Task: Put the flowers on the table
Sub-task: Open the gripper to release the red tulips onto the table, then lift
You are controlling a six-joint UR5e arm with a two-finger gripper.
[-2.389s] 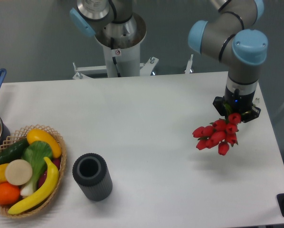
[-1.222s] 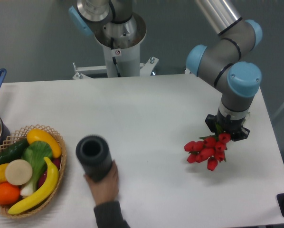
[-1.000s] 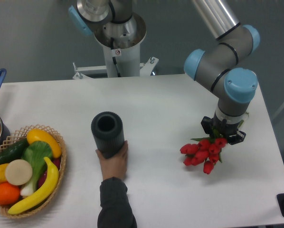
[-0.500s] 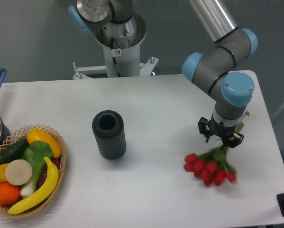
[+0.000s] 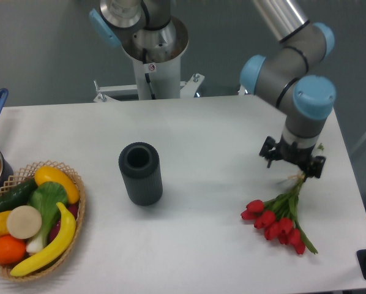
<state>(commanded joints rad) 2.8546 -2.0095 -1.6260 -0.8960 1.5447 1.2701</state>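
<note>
1. Flowers (image 5: pixel 276 222) lying flat on white surface (image 5: pixel 207 135), lower right of frame, stems angled up-right toward hand.
2. Hand (image 5: pixel 292 159) right of centre, above stem ends, fingers spread, gripping nothing.
3. Dark ribbed vase (image 5: pixel 140 173) upright, centre-left.
4. Basket of produce (image 5: pixel 33 217) lower left.

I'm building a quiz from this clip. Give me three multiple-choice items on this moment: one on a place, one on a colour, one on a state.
1. Where do the flowers lie?
A. in the basket
B. on the table, right side of the picture
C. in the vase

2. What colour is the vase?
A. dark grey
B. white
C. red

3. The gripper is:
A. shut on the flowers
B. open above the stems
C. holding the vase

Key: 1 B, buds rest on the white top; 2 A, its ribbed body is dark; 3 B, fingers spread and the flowers lie flat.
</note>
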